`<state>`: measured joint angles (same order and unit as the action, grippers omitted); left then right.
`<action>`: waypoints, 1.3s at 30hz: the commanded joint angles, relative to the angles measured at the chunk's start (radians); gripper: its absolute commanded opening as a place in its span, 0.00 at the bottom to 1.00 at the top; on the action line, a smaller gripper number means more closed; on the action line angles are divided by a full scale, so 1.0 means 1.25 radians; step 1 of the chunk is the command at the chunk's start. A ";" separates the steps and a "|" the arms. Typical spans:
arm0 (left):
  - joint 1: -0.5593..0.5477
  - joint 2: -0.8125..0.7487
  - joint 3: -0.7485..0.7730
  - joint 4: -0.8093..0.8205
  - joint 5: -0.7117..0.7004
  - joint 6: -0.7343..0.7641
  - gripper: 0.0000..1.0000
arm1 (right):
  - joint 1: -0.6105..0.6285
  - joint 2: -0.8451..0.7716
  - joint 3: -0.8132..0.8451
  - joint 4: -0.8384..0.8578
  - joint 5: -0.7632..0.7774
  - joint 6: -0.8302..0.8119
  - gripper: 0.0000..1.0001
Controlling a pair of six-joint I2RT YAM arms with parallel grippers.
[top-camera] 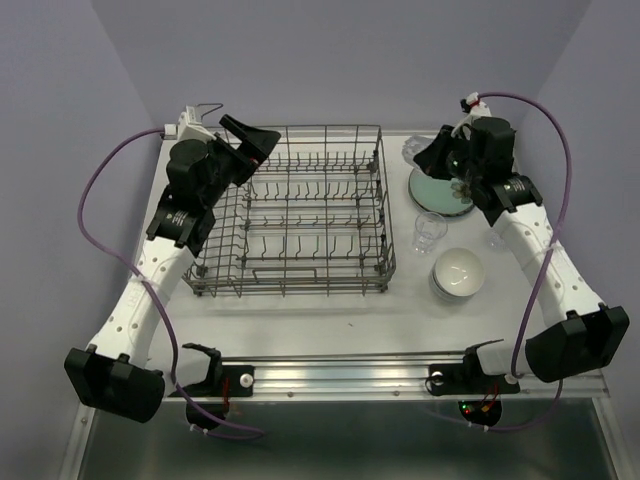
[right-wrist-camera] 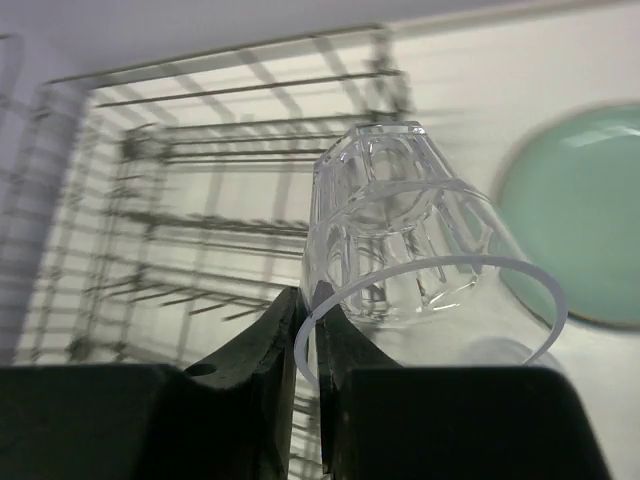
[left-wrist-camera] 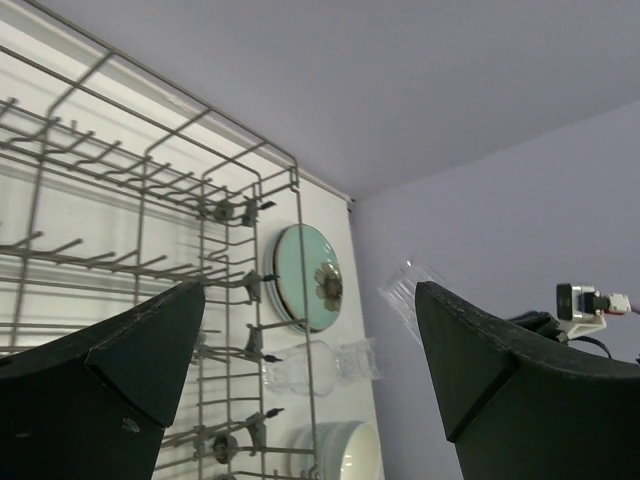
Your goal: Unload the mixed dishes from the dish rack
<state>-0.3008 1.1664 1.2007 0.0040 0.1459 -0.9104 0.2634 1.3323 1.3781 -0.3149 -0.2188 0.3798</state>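
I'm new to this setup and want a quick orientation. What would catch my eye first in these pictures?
The right gripper pinches a clear glass by its rim beside the pale green plate at the far right. The big grey dish rack fills the middle with no dish showing in it, the left gripper open at its far left corner. A second glass and stacked white bowls stand to the rack's right.
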 commanded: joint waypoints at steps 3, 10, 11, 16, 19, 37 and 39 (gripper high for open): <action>0.026 -0.031 0.060 -0.075 -0.117 0.097 0.99 | -0.062 0.046 0.129 -0.313 0.436 -0.041 0.01; 0.049 0.026 0.107 -0.089 -0.145 0.150 0.99 | -0.070 0.072 0.133 -0.514 0.550 -0.058 0.01; 0.053 0.041 0.111 -0.089 -0.143 0.154 0.99 | -0.070 0.073 0.135 -0.530 0.555 -0.058 0.01; 0.070 0.083 0.133 -0.076 -0.090 0.182 0.99 | -0.070 0.089 0.106 -0.596 0.562 -0.049 0.01; 0.083 0.114 0.145 -0.083 -0.067 0.191 0.99 | -0.070 0.099 0.087 -0.601 0.548 -0.038 0.01; 0.130 0.117 0.116 -0.074 -0.061 0.213 0.99 | -0.143 0.181 -0.053 -0.488 0.412 -0.047 0.01; 0.131 0.116 0.113 -0.074 -0.060 0.215 0.99 | -0.164 0.193 -0.073 -0.470 0.406 -0.049 0.02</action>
<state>-0.1478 1.3441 1.3289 -0.1310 0.0769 -0.6716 0.0929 1.5692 1.3136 -0.9993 0.3214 0.3298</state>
